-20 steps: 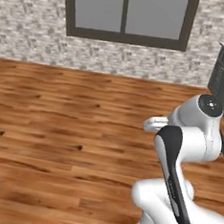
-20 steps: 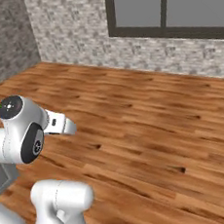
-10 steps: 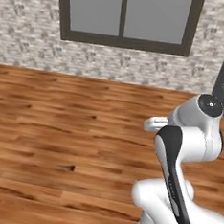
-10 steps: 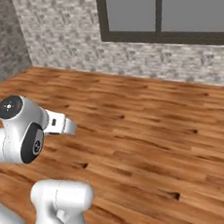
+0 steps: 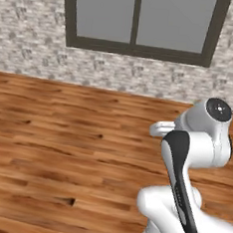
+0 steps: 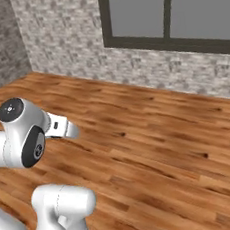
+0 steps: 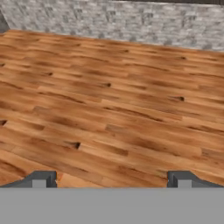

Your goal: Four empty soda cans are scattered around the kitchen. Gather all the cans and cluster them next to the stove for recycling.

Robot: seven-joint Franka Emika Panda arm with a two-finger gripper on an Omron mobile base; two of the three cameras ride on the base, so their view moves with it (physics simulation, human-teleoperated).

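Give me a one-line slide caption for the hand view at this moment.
Open gripper carrying nothing, fingertips wide apart above bare wood floor, stone-brick wall beyond.

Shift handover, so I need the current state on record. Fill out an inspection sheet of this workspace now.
Surface: bare wood floor ahead of the base, nothing lying on it.
Job's things: nothing seen; no can or stove.
Clutter: nothing seen.
End effector: end effector open, fingertips wide apart with nothing between them, facing the floor.
Cables: nothing seen.
Surroundings: stone-brick wall with a dark-framed window; a second wall meets it at a corner.
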